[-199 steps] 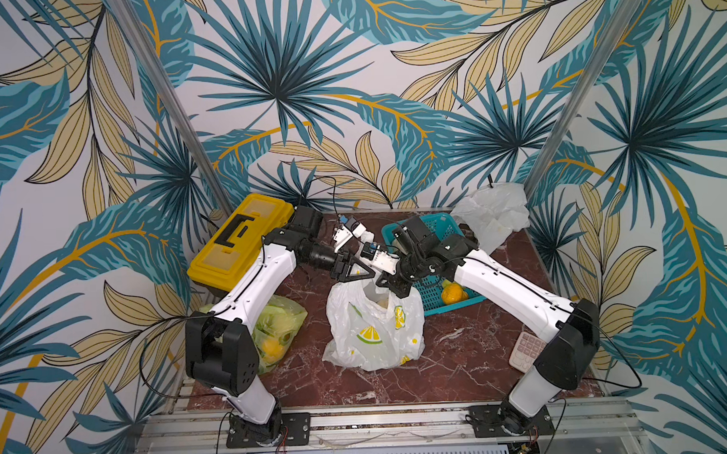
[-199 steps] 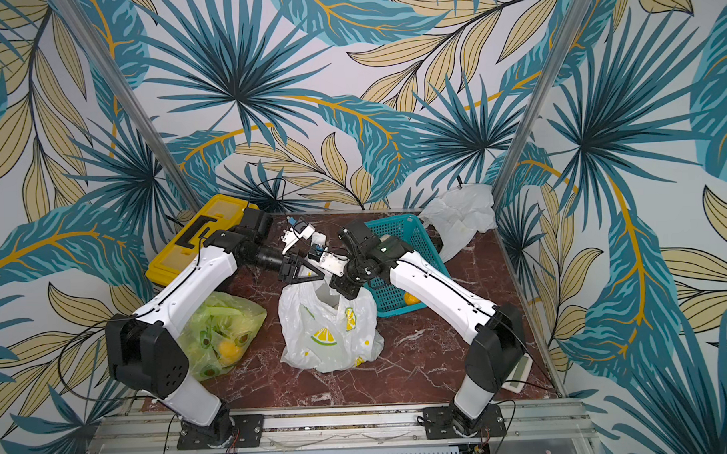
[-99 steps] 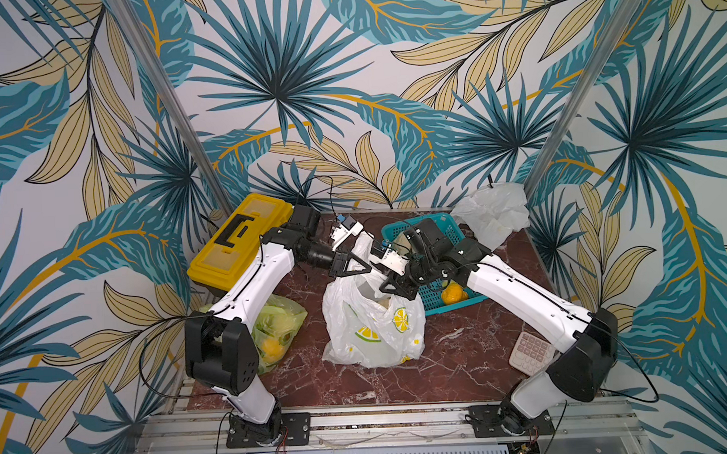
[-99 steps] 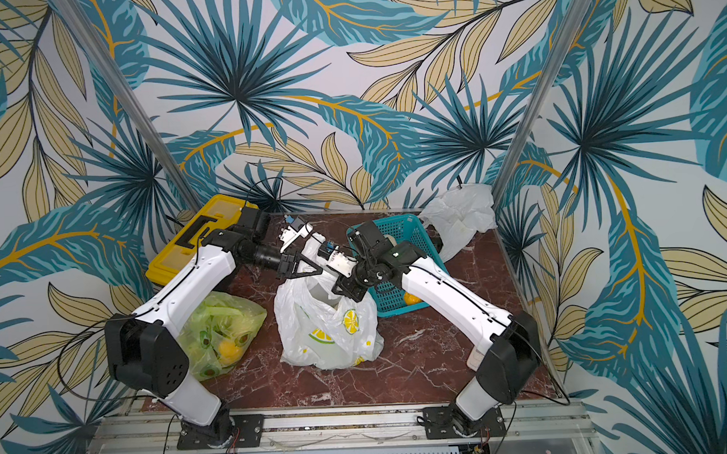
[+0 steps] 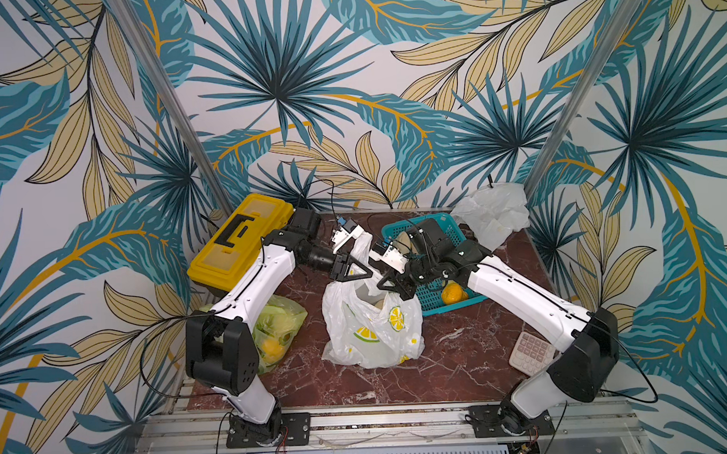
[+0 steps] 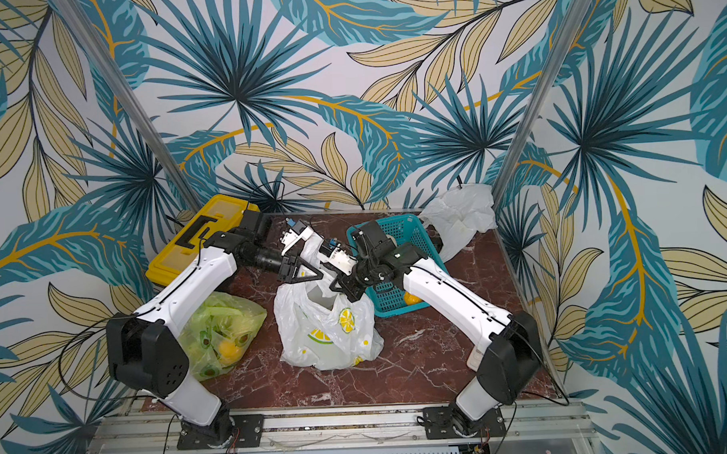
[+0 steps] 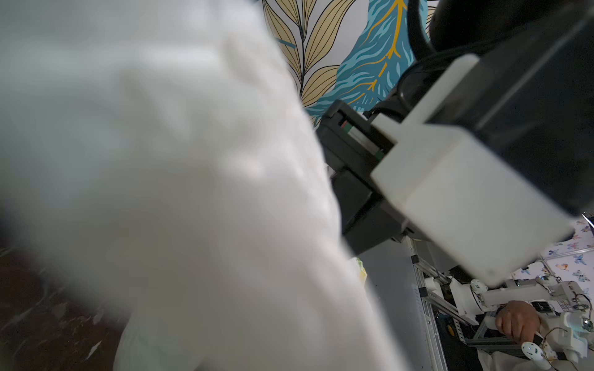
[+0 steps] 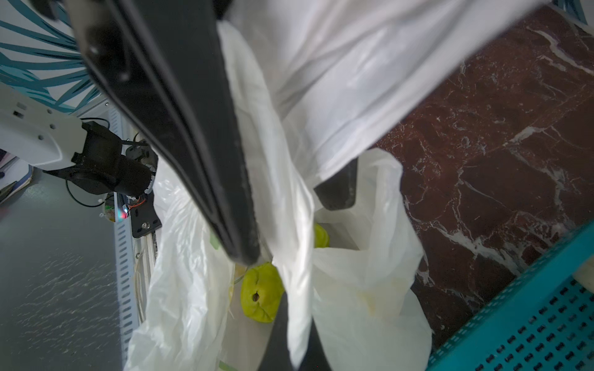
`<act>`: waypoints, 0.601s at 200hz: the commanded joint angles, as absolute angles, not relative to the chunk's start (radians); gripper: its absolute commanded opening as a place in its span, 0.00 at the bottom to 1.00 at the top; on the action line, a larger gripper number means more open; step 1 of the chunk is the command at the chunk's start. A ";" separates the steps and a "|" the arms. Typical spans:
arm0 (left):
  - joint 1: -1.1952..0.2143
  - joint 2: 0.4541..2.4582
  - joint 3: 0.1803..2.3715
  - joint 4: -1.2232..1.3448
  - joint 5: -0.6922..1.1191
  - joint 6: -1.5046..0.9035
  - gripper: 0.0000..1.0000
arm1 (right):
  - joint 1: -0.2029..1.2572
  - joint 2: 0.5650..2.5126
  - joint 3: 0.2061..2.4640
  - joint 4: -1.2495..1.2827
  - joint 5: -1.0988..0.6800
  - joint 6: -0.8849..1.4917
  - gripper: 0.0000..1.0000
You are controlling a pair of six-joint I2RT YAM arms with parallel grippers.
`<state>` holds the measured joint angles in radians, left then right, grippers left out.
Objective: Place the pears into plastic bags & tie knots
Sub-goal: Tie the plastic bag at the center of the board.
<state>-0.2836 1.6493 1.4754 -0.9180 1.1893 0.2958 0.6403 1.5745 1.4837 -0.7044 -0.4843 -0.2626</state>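
Observation:
The white lemon-print plastic bag (image 5: 371, 323) (image 6: 328, 329) stands open mid-table, one handle (image 5: 363, 244) pulled upward. My left gripper (image 5: 357, 274) (image 6: 309, 275) hovers at the bag's mouth; its black fingers (image 8: 193, 128) look parted around that handle, and white plastic fills the left wrist view. My right gripper (image 5: 391, 283) (image 8: 297, 347) is shut on a strip of the bag handle (image 8: 289, 225). Two green pears (image 8: 260, 295) lie inside. An orange pear (image 5: 453, 293) sits in the basket. The lime-green bag (image 5: 280, 330) holds pears at the left. A plain white bag (image 5: 492, 213) lies back right.
The teal mesh basket (image 5: 431, 304) (image 6: 387, 304) stands right behind my right gripper. A yellow toolbox (image 5: 241, 240) sits at the back left. A pink-keyed calculator (image 5: 530, 353) lies under my right arm near the table's right edge. Metal posts rise at both back corners.
Both grippers stay at the bag's mouth and have hardly changed height. The right forearm swung outward and stayed there. The bag has hardly moved.

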 commanded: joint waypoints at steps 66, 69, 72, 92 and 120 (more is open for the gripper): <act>-0.302 1.642 1.522 -0.919 1.163 0.287 0.52 | 0.647 1.622 1.565 -0.754 -0.483 -0.292 0.00; -0.302 1.639 1.522 -0.919 1.162 0.289 0.52 | 0.647 1.623 1.565 -0.757 -0.480 -0.294 0.00; -0.302 1.638 1.522 -0.919 1.163 0.288 0.53 | 0.646 1.624 1.565 -0.760 -0.477 -0.295 0.00; -0.301 1.626 1.531 -0.919 1.176 0.301 0.54 | 0.647 1.626 1.564 -0.776 -0.459 -0.308 0.00; -0.310 1.665 1.574 -0.919 1.200 0.280 0.37 | 0.646 1.624 1.577 -0.746 -0.465 -0.284 0.00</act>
<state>-0.2996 1.6512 1.5139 -0.9215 1.1660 0.2794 0.6422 1.6123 1.5513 -0.7460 -0.4713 -0.2886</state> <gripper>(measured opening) 0.441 0.047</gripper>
